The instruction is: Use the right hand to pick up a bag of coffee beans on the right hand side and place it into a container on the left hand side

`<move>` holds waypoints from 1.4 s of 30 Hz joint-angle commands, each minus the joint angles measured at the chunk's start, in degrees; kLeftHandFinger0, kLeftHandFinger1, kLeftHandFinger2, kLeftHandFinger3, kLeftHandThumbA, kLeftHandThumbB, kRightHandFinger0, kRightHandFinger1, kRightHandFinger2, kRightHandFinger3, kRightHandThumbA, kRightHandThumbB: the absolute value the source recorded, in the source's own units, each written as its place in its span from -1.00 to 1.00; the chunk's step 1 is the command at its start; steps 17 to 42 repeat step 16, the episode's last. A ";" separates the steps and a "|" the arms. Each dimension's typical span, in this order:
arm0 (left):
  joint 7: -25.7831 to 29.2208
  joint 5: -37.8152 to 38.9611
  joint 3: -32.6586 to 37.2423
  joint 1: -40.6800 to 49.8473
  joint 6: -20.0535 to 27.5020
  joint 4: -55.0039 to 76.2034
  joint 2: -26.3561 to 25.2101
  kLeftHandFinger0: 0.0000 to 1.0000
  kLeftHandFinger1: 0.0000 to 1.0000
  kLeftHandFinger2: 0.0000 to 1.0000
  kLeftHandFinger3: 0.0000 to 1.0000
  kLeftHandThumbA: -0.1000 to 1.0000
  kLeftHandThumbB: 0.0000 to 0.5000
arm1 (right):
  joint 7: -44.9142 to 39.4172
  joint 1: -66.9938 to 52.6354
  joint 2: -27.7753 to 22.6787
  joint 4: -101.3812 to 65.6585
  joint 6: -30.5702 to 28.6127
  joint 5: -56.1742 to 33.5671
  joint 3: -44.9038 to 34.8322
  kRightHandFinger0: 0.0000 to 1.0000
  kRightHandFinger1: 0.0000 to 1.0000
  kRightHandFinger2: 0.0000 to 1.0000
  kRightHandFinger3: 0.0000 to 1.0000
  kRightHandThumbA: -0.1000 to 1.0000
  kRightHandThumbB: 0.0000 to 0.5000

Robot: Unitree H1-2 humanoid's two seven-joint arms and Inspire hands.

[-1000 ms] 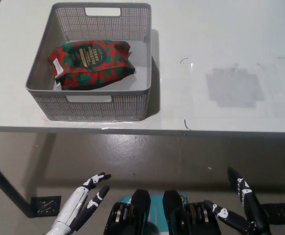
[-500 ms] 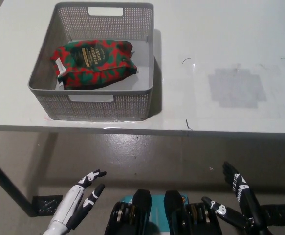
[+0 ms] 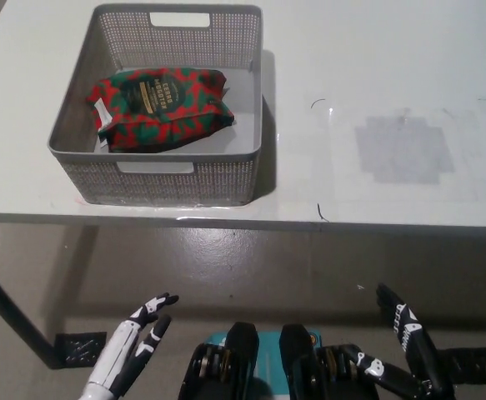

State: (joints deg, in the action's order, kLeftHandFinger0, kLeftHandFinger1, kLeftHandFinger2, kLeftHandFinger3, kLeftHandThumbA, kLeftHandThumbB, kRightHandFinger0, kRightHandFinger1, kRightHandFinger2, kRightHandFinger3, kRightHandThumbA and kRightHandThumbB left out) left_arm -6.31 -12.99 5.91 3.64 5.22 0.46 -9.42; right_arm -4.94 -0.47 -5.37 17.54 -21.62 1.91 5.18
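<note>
A red and green bag of coffee beans [image 3: 161, 107] lies flat inside the grey mesh basket [image 3: 169, 180] at the table's left. My black right hand [image 3: 399, 350] hangs low at the bottom right, below the table edge, open and holding nothing. At the bottom left rests my white left hand [image 3: 132, 352], open too, with its fingers spread. Both hands are far from the basket.
The white table [image 3: 368, 58] carries a grey square patch [image 3: 403, 149] on its right side and a few thin dark marks. Its front edge runs across the middle of the view, with concrete floor [image 3: 251, 267] below. A dark table leg [image 3: 5, 312] slants at the lower left.
Both hands have stayed at about the same height near the bottom edge. The whole view shifted slightly right early on; the bag and basket have not moved.
</note>
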 commanded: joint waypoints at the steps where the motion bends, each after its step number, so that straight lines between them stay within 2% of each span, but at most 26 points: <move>1: -2.04 7.75 -1.61 -0.24 -1.77 1.92 1.07 1.00 1.00 1.00 1.00 1.00 0.04 | -1.28 0.88 -0.55 -1.40 -1.95 -0.23 0.36 1.00 1.00 1.00 1.00 0.97 0.18; 2: -2.26 8.45 -1.68 -0.27 -1.60 1.95 1.23 1.00 1.00 1.00 1.00 1.00 -0.08 | -1.43 0.92 -0.69 -1.49 -1.91 -0.26 0.37 1.00 1.00 1.00 1.00 0.97 0.18; 3: -2.39 8.66 -1.74 -0.24 -1.68 2.00 1.27 1.00 1.00 1.00 1.00 1.00 -0.11 | -1.74 0.98 -0.83 -1.47 -1.87 -0.41 0.45 1.00 1.00 1.00 1.00 0.96 0.15; 9: -2.23 8.42 -1.67 0.22 -1.74 2.14 1.20 1.00 1.00 1.00 1.00 1.00 0.01 | -2.00 1.04 -0.78 -1.50 -1.43 -0.24 0.49 1.00 1.00 1.00 1.00 0.93 0.28; 15: -1.77 8.24 -1.61 0.49 -1.42 1.94 0.98 1.00 1.00 1.00 1.00 1.00 0.10 | -2.08 1.39 -0.98 -1.10 -1.27 1.07 1.06 1.00 1.00 1.00 1.00 0.98 0.45; 42: -1.77 8.24 -1.61 0.49 -1.42 1.94 0.98 1.00 1.00 1.00 1.00 1.00 0.10 | -2.08 1.39 -0.98 -1.10 -1.27 1.07 1.06 1.00 1.00 1.00 1.00 0.98 0.45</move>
